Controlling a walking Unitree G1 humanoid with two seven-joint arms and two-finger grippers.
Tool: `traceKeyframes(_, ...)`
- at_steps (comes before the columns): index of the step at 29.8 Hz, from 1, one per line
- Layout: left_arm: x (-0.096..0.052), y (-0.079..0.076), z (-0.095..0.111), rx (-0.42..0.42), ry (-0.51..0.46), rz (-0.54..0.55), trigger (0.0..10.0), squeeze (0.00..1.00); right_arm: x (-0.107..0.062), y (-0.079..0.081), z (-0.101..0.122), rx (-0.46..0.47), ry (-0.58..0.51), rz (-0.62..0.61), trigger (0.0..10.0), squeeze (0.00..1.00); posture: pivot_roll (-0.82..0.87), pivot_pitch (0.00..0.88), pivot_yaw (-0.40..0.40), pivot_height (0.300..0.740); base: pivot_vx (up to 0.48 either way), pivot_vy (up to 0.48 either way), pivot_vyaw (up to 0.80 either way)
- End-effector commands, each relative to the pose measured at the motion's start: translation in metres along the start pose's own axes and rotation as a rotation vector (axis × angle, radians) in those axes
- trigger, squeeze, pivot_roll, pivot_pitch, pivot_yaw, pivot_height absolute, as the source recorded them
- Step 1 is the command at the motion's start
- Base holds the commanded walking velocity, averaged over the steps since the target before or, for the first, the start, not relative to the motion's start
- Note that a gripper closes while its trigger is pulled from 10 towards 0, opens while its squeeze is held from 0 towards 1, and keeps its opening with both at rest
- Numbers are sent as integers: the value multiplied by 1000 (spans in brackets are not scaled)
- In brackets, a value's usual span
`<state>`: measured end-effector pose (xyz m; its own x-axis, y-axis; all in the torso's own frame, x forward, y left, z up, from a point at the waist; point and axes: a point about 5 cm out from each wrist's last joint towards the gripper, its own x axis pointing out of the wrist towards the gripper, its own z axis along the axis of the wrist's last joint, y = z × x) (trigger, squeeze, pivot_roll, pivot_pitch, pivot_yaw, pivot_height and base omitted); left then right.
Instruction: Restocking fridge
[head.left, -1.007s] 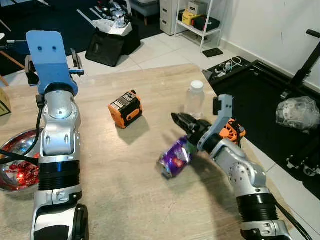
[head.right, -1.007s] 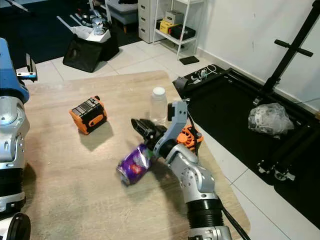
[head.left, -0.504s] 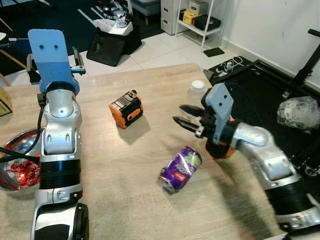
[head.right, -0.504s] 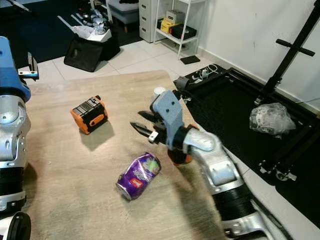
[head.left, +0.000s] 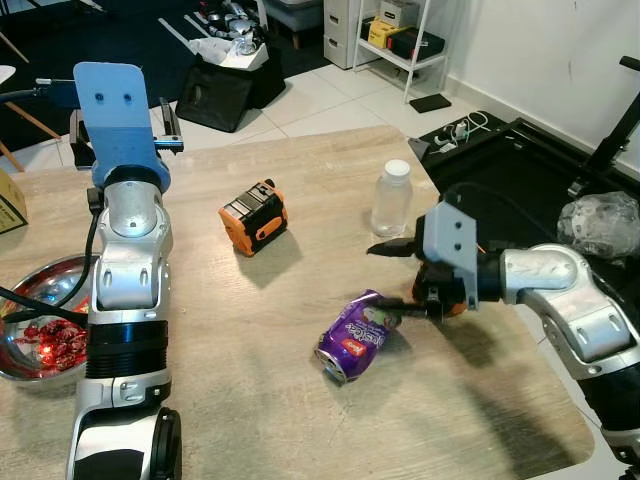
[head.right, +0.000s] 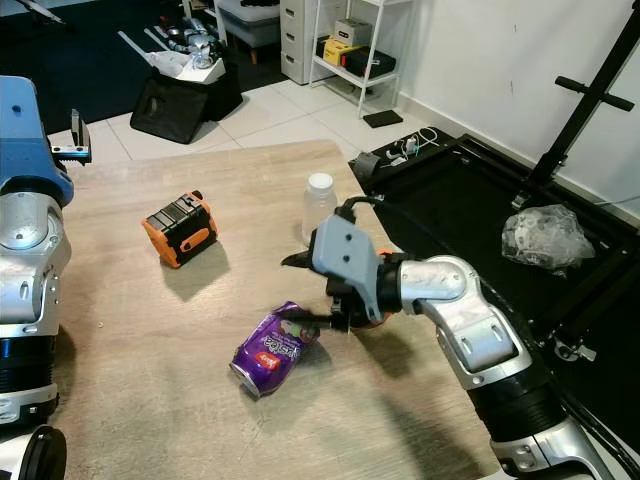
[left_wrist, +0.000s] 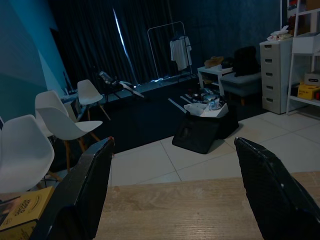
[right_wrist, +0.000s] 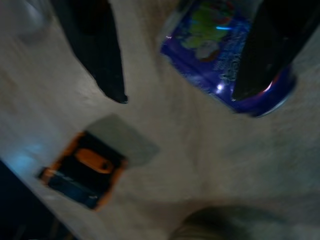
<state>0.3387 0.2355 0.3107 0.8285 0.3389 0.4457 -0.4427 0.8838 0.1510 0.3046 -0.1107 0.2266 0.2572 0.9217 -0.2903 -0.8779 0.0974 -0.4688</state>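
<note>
with its fingers spread wide, the right gripper (head.left: 392, 279) hangs just beside the purple can (head.left: 353, 337), which lies on its side near the bottle (head.left: 390, 198). straddle the can's middle before closing. left gripper (left_wrist: 175, 195) is spread too, raised idle.

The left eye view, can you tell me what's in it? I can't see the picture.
The robot's right gripper is open, one finger touching a purple can lying on its side on a wooden table. Nearby are a clear bottle, an orange battery pack and a metal bowl; the left arm is raised.
</note>
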Motion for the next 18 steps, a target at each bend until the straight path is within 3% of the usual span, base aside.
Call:
traceKeyframes(1,-2,-3,-8,-2,33,-15,10000,0,3,5,-1,-60,36,49,10000,1000,7,167,19,740,0,0,0)
traceKeyframes(9,-1,-2,-8,5,32,-17,10000,0,-3,-5,-5,-200,140,126,10000,1000,7,165,28,740,0,0,0)
traceKeyframes(12,-1,-3,-7,3,30,-19,10000,0,-5,-12,-2,-315,200,172,10000,1000,4,162,27,740,0,0,0)
traceKeyframes(14,-1,-4,-7,2,30,-19,10000,0,-5,-13,-2,-343,214,178,10000,1000,4,162,27,740,0,0,0)
traceKeyframes(15,-1,-4,-7,1,30,-20,10000,0,-2,-13,-3,-381,236,187,10000,0,3,162,25,740,0,0,0)
traceKeyframes(18,-1,-4,-8,0,31,-18,10000,0,15,-10,-9,-471,264,216,10000,0,12,165,20,740,0,0,0)
